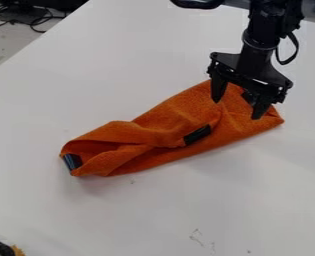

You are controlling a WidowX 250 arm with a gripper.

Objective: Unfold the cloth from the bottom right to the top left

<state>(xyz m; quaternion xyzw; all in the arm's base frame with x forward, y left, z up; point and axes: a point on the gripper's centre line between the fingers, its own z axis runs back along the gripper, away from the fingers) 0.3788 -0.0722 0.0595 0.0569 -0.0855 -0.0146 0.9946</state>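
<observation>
The gripper (238,109) hangs from the top right over the right end of the cloth, its two fingers spread apart and open, with orange fabric visible between and behind them. The orange cloth (166,122) lies folded in a long strip, slanting from lower left to upper right. A black patch shows near its middle and a dark, shiny one at its left end, where the layers part into a loose fold. Whether the fingertips touch the cloth I cannot tell.
A white table (66,90) surrounds the cloth. Dark cables (33,19) lie beyond its edge at the upper left. Part of a black and yellow object (1,247) shows at the bottom left corner.
</observation>
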